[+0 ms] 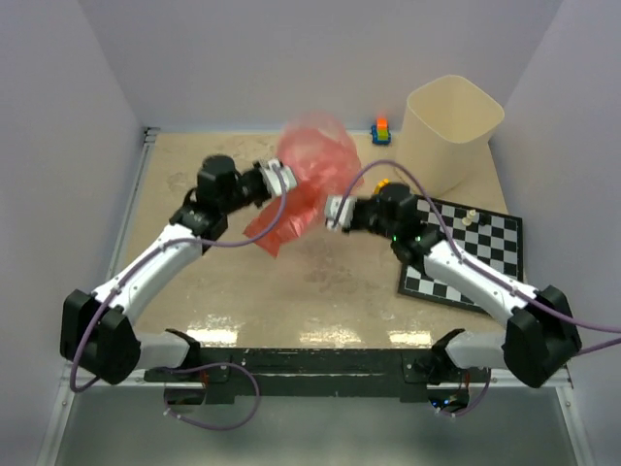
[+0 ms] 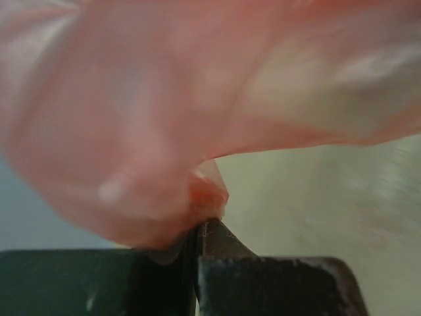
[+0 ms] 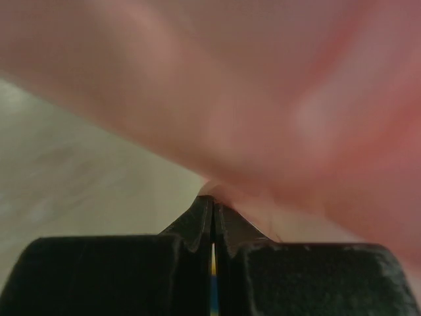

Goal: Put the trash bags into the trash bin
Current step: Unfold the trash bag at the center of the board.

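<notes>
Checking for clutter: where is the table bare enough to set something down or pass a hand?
Bare table lies in front between left arm and right arm, and at back left. Crowded: the right side (checkerboard, trash bin, toy blocks) and the middle, where left gripper and right gripper pinch the red trash bag.

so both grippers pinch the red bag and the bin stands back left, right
No, the bin stands back right, as the top external view shows. The left gripper and right gripper do both pinch the red bag.
</notes>
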Motion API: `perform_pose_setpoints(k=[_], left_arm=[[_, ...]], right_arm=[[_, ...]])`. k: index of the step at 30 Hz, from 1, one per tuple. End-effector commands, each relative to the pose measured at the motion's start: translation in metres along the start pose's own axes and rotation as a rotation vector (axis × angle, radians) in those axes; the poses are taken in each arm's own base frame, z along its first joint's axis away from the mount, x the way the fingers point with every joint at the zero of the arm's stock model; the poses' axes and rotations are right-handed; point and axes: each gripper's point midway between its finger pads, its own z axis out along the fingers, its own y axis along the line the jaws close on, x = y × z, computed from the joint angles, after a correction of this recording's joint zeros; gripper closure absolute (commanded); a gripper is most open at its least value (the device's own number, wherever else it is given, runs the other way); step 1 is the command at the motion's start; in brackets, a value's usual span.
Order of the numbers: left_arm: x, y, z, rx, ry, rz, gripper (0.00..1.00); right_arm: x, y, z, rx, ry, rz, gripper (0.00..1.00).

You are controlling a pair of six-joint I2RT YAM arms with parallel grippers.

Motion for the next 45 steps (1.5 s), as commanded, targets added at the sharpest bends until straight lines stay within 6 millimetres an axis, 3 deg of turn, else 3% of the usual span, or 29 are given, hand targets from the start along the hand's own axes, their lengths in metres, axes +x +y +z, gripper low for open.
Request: perform_pose_setpoints(k=[1,3,6,10,13,15,17,18,19,20,21,22,24,25,26,27,28,30,31,33,34,35,36,37,39,41,45], left_arm=[[-0.031,-0.139,-0.092,0.397,0.073,-0.369,1.0],[-0.032,-0.126,-0.102,0.284,0.067,-0.4,1.0],[-0.009,-0.118,-0.105,0.2,0.184,-0.423,1.0],[0.033,-0.11,-0.083,0.103,0.296,-0.45,1.0],[0.086,-0.089,-0.046,0.0,0.421,-0.433,1.0],[0.117,-0.048,-0.017,-0.092,0.474,-0.462,1.0],[0.139,0.026,0.007,-0.291,0.501,-0.52,1.0],[0.136,0.069,0.019,-0.384,0.474,-0.531,1.0],[0.108,0.128,0.027,-0.49,0.374,-0.521,1.0],[0.095,0.164,0.03,-0.553,0.309,-0.51,1.0],[0.061,0.204,0.03,-0.62,0.195,-0.48,1.0],[0.035,0.232,0.026,-0.672,0.114,-0.453,1.0],[-0.041,0.277,0.007,-0.741,-0.103,-0.379,1.0],[-0.079,0.291,-0.01,-0.763,-0.201,-0.342,1.0],[-0.104,0.297,-0.022,-0.776,-0.28,-0.31,1.0],[-0.147,0.3,-0.045,-0.765,-0.391,-0.254,1.0],[-0.174,0.296,-0.064,-0.758,-0.46,-0.208,1.0],[-0.2,0.272,-0.086,-0.738,-0.536,-0.126,1.0],[-0.194,0.251,-0.085,-0.696,-0.514,-0.102,1.0],[-0.147,0.194,-0.062,-0.56,-0.392,-0.156,1.0],[-0.11,0.153,-0.045,-0.439,-0.296,-0.201,1.0],[-0.09,0.114,-0.039,-0.328,-0.248,-0.237,1.0],[-0.07,0.077,-0.035,-0.243,-0.204,-0.274,1.0],[-0.053,0.044,-0.037,-0.202,-0.167,-0.305,1.0],[-0.066,0.017,-0.046,-0.185,-0.194,-0.3,1.0],[-0.078,0.011,-0.051,-0.181,-0.201,-0.29,1.0],[-0.066,0.054,-0.058,-0.398,-0.128,-0.229,1.0]], right_arm=[[-0.054,0.09,-0.097,-0.304,-0.073,0.245,1.0],[-0.074,0.065,-0.109,-0.208,-0.14,0.222,1.0],[-0.068,0.051,-0.098,-0.169,-0.082,0.245,1.0],[-0.036,0.035,-0.045,-0.074,0.008,0.328,1.0],[0.018,0.016,0.008,0.083,0.131,0.315,1.0],[0.06,-0.012,0.045,0.204,0.226,0.278,1.0],[0.102,-0.077,0.068,0.436,0.313,0.286,1.0],[0.109,-0.113,0.08,0.517,0.308,0.29,1.0],[0.102,-0.155,0.086,0.605,0.271,0.296,1.0],[0.092,-0.189,0.088,0.675,0.222,0.304,1.0],[0.068,-0.229,0.083,0.746,0.133,0.302,1.0],[0.042,-0.259,0.076,0.794,0.046,0.293,1.0],[-0.035,-0.315,0.039,0.895,-0.166,0.266,1.0],[-0.076,-0.333,0.016,0.922,-0.302,0.249,1.0],[-0.118,-0.346,-0.012,0.933,-0.425,0.226,1.0],[-0.145,-0.343,-0.028,0.916,-0.503,0.191,1.0],[-0.173,-0.342,-0.053,0.923,-0.578,0.139,1.0],[-0.204,-0.311,-0.076,0.846,-0.664,0.019,1.0],[-0.201,-0.283,-0.069,0.765,-0.632,-0.062,1.0],[-0.164,-0.21,-0.035,0.563,-0.511,-0.096,1.0],[-0.133,-0.162,-0.02,0.454,-0.428,-0.118,1.0],[-0.106,-0.116,-0.011,0.359,-0.365,-0.147,1.0],[-0.081,-0.065,-0.009,0.263,-0.303,-0.202,1.0],[-0.072,-0.025,-0.017,0.193,-0.286,-0.261,1.0],[-0.081,0.018,-0.042,0.129,-0.338,-0.266,1.0],[-0.087,0.032,-0.055,0.111,-0.332,-0.218,1.0],[-0.078,-0.017,-0.058,0.311,-0.226,-0.106,1.0]])
